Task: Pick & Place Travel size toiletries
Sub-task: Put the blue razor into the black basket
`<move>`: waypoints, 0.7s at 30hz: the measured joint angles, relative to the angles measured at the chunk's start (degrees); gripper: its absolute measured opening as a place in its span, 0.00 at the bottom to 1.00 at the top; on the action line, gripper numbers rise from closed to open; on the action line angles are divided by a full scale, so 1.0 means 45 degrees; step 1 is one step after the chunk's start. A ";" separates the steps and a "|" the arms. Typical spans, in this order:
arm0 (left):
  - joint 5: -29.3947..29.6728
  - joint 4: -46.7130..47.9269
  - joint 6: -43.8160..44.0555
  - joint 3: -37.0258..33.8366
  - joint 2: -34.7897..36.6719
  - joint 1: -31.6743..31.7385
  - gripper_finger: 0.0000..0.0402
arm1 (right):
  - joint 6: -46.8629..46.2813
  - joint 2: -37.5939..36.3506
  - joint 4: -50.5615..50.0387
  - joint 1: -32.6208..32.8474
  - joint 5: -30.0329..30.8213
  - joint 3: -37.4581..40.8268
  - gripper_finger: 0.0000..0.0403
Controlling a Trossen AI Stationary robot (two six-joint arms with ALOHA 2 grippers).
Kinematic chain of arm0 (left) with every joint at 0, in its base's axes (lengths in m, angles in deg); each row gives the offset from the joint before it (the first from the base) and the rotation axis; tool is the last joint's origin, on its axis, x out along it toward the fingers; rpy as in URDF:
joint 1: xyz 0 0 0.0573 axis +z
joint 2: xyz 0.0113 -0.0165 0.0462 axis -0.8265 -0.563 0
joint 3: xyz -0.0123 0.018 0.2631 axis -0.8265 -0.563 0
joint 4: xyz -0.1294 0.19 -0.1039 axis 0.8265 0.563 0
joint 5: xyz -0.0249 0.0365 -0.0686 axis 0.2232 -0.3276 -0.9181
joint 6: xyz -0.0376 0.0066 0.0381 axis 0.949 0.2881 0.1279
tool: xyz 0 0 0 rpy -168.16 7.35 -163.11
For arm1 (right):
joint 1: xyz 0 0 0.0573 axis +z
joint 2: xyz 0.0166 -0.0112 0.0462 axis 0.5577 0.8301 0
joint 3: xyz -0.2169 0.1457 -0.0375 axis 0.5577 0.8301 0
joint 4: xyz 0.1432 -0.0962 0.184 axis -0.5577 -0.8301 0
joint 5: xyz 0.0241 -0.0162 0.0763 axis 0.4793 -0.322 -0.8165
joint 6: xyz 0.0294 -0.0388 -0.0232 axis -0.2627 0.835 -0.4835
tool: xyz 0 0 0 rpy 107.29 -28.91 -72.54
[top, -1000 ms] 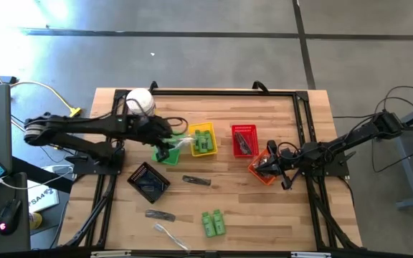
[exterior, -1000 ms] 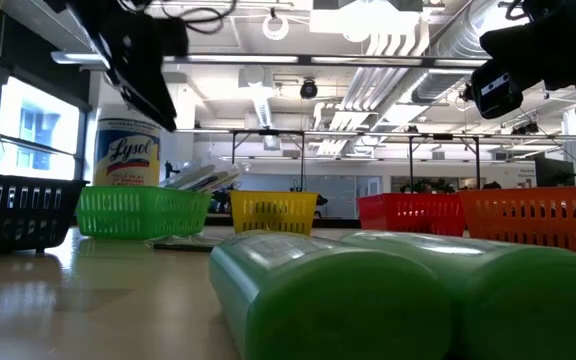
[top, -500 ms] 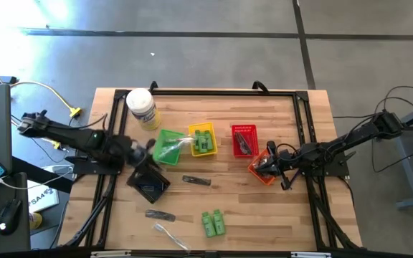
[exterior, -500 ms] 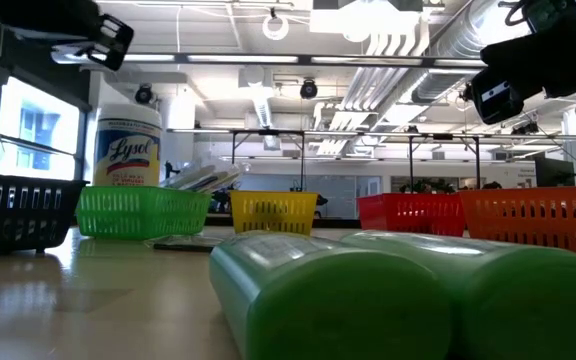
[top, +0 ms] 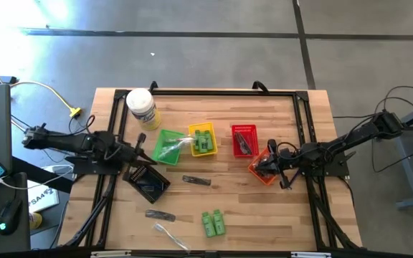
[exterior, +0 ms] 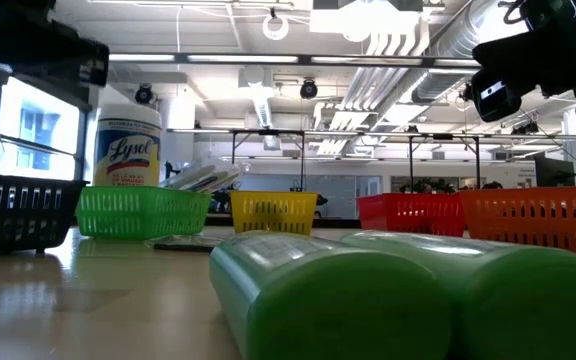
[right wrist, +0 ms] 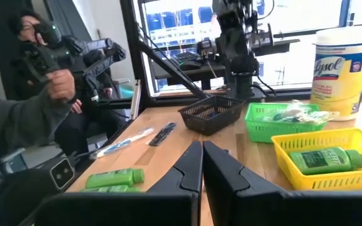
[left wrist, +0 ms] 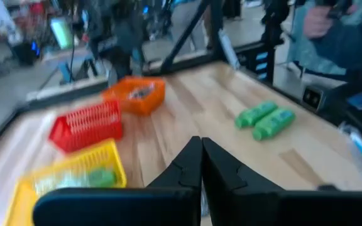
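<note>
Over the left edge of the wooden surface (top: 278,208), beside the black basket (top: 148,181): left hand (top: 140,159), fingers pressed together, empty. Over the orange basket (top: 261,170) on the right side: right hand (top: 258,168), likewise closed with nothing between the fingers (right wrist: 190,168). Near the front edge, loose on the wood: pair of green bottles (top: 213,223) side by side, filling the foreground of the low view (exterior: 408,295); just left of them a clear-wrapped thin stick (top: 171,236) and a dark razor-like stick (top: 159,215); another dark stick (top: 196,180) nearer the middle, below the baskets. Across the middle, in a row: green basket (top: 165,147) holding clear-wrapped items, yellow basket (top: 203,140) holding green bottles, red basket (top: 244,140) holding a dark piece, then the orange one. Behind the green basket, toward the far left corner: large white jar (top: 141,107) with a yellow label, upright. Contents of the black basket dark, kind not discernible. Seen from the right wrist: green bottle lying in the yellow basket (right wrist: 322,158), green basket (right wrist: 281,119) and black basket (right wrist: 211,113) beyond it, two green bottles (right wrist: 113,179) and the wrapped stick (right wrist: 123,143) on the wood, and a person (right wrist: 24,100) seated beyond the surface's edge, holding a dark device.
</note>
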 joint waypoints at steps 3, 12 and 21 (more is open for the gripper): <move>0.0028 0.0315 0.0847 -0.0490 0.0537 0.0424 0.00 | -0.0071 0.0001 0.0000 0.0001 0.0065 0.0000 0.01; 0.0370 0.0908 0.0468 -0.1554 0.2420 0.0486 0.00 | -0.0199 -0.0003 0.0261 0.0005 -0.0228 0.0000 0.01; 0.0569 0.1697 0.0534 -0.1680 0.3042 0.0483 0.00 | 0.0202 -0.0003 0.0261 0.0000 0.0419 0.0000 0.01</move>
